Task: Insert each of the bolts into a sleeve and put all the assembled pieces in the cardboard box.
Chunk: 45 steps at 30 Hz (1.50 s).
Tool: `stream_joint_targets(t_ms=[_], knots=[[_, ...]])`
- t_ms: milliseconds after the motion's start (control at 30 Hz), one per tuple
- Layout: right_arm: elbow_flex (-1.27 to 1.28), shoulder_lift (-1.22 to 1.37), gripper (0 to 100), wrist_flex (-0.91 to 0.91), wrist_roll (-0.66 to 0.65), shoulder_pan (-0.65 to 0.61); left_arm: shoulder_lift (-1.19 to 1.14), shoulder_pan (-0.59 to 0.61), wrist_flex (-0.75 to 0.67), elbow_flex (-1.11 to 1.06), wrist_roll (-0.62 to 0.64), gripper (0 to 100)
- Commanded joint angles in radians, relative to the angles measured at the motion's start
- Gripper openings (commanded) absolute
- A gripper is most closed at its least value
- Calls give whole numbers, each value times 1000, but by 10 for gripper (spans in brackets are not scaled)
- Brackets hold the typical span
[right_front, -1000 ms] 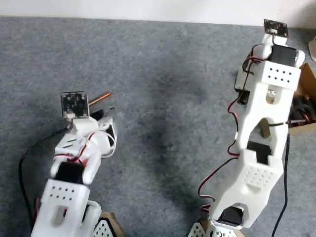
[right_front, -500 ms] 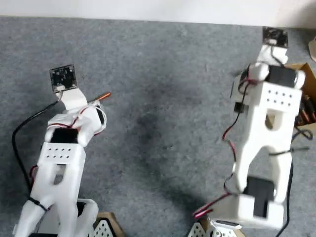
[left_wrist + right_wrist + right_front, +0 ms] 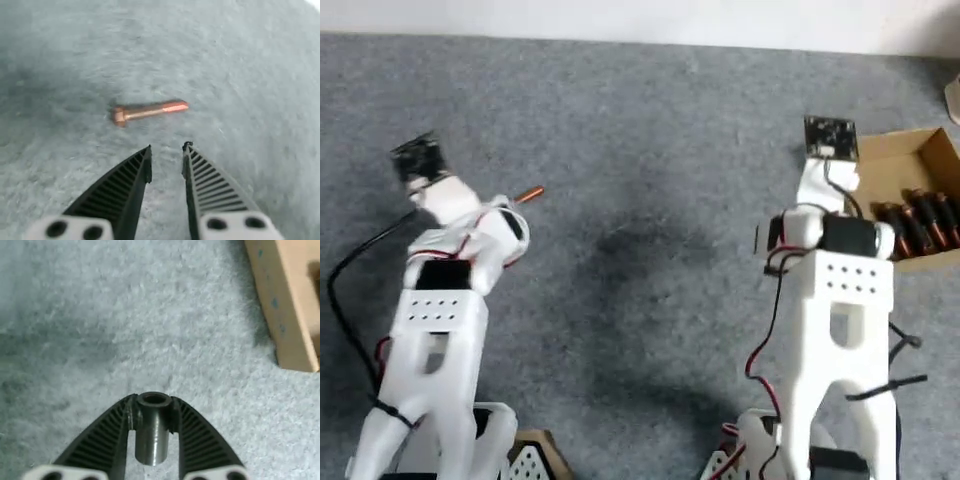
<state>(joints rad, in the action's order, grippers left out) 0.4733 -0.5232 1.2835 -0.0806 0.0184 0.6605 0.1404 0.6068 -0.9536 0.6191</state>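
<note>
Tabletop (image 3: 650,130): covered in grey felt, with both arms standing at its near edge.

Bolt (image 3: 150,111): one, copper-coloured, lying flat on the felt in the left half of the tabletop, about midway between the near and far edges. In the high view its threaded end (image 3: 528,195) sticks out from beside the left arm's wrist. Nothing touches it.

Left gripper (image 3: 166,149): fingers a little apart and holding nothing. It hangs above the felt with its tips near the bolt but short of it.

Sleeve (image 3: 151,425): one, a black tube with its open bore facing up, towards the right wrist camera.

Right gripper (image 3: 151,401): clamped on the sleeve, one finger on each side, held above the felt towards the right edge of the tabletop, near a corner of the box.

Cardboard box (image 3: 900,150): brown and open-topped, at the right edge of the tabletop; the right wrist view shows one outer wall (image 3: 270,300).

Assembled pieces (image 3: 920,222): several dark sleeves with copper bolts in them, lying side by side inside the box. I cannot tell the exact count.
</note>
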Motion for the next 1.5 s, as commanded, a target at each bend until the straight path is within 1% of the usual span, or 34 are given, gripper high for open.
stream_joint_targets(t_ms=[0,133,167,200,300,367,533,667,767,900,967,1033,1067,1167,1233,1333,1467], knots=[[28,-73,5,-22,20,-39,-4,16,-17,48,253,105],[107,-127,5,-67,71,-68,-8,82,-15,47,643,104],[131,-143,5,-81,72,-73,-8,82,-15,47,707,104],[156,-159,5,-93,74,-81,-10,76,-15,47,746,104],[216,-209,5,-122,74,-88,-4,28,-21,13,760,104],[243,-237,5,-133,72,-88,-2,-4,-21,-13,796,104],[295,-271,5,-165,66,-91,-2,15,-21,-70,879,108],[323,-271,5,-191,64,-91,-2,19,-31,-74,893,108],[323,-271,5,-191,64,-91,-10,15,-114,-97,890,108],[325,-271,5,-191,51,-93,-2,30,-245,-217,888,107],[326,-269,5,-191,41,-93,-2,-4,-302,-257,887,109],[326,-269,5,-194,38,-93,-2,-36,-322,-289,887,114],[329,-269,5,-202,40,-93,-2,-48,-322,-298,891,131],[389,-278,5,-269,46,-93,-2,-84,-322,-303,898,239],[426,-278,5,-318,69,-91,-2,-114,-319,-302,947,289],[456,-278,5,-343,80,-93,-2,-151,-319,-300,964,288],[464,-278,5,-346,80,-102,-1,-153,-322,-300,964,312]])
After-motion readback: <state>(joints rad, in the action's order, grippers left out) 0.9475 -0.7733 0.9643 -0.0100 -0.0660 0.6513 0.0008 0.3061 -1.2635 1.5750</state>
